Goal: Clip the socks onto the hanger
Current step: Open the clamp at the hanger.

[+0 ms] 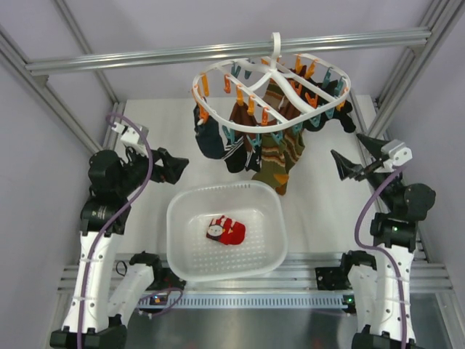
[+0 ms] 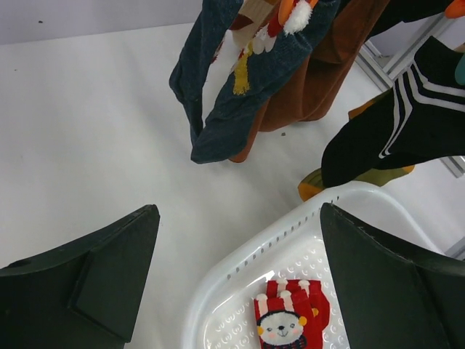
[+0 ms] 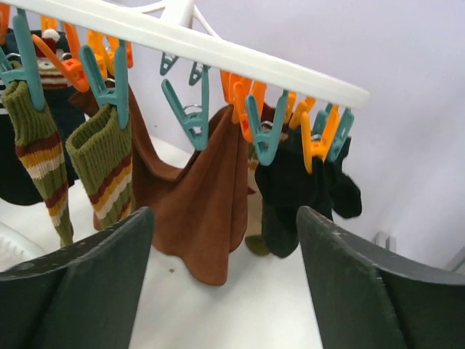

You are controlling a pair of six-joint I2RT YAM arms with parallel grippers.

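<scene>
— Socks [image 1: 227, 231], location?
— Red, folded together in the basket [image 1: 174, 218], apart from the hanger [image 1: 274, 67].
— Fingers?
— My left fingers [image 2: 109, 276]: spread, empty, held up beside the basket; my right fingers [image 3: 363, 283]: spread, empty. I'd pinch one cuff only, leaving its mate.

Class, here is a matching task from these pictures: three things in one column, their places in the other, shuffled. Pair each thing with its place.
Things
1. red socks
2. striped socks
3. hanger

Places
A. hung up above the table
B. clipped to the hanger
C. lying in the white basket

Pairs: 1-C, 2-B, 3-A
</scene>
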